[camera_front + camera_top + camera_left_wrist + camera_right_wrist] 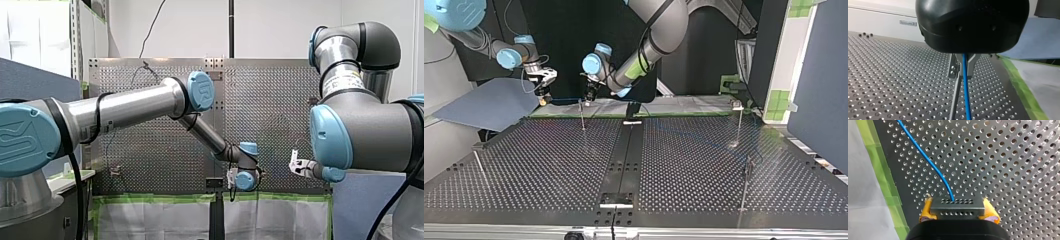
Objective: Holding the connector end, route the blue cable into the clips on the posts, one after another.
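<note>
Front view: my left gripper [233, 178] and my right gripper [296, 166] hang low in front of the upright perforated board, close to each other.

Top view: the blue cable [565, 100] runs between them, right by a post [582, 116]. I'd say we're on the step for that post's clip [580, 102], but I can't tell if the cable is seated in it.

Left wrist: the metal fingers [971, 66] pinch the cable beside the post.

Right wrist: the yellow pads [991, 213] clamp the connector [957, 207].

Next up, I reckon: keep the cable taut and press it into the clip. No containers anywhere.
</note>
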Action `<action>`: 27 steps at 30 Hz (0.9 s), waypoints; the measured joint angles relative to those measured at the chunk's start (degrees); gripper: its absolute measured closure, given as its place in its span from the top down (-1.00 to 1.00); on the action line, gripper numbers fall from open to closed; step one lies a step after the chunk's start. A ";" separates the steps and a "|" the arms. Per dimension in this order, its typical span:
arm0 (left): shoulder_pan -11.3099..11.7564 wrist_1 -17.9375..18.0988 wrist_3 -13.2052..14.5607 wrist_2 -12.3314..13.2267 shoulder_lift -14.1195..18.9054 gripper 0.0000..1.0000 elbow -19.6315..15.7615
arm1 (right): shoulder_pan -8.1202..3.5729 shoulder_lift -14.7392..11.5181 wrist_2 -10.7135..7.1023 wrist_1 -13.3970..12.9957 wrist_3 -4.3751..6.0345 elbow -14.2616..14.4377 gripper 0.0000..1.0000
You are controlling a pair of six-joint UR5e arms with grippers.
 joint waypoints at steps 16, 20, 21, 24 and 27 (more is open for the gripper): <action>1.20 0.73 -3.58 2.57 -0.09 -1.00 -0.01 | 0.48 0.00 -0.02 0.84 0.18 -1.95 -1.00; 1.71 0.67 -5.04 3.53 -0.22 -1.00 -0.01 | 0.68 -0.01 0.02 0.79 0.24 -2.10 -1.00; 1.81 0.66 -5.33 3.67 -0.24 -1.00 -0.01 | 0.73 -0.01 0.03 0.77 0.27 -2.12 -1.00; 2.07 0.64 -6.47 3.89 -0.33 -1.00 -0.01 | 0.92 -0.01 0.03 0.67 0.32 -2.20 -1.00; 2.38 0.54 -7.77 4.18 -0.78 -1.00 0.00 | 1.07 0.00 0.01 0.51 0.38 -2.24 -1.00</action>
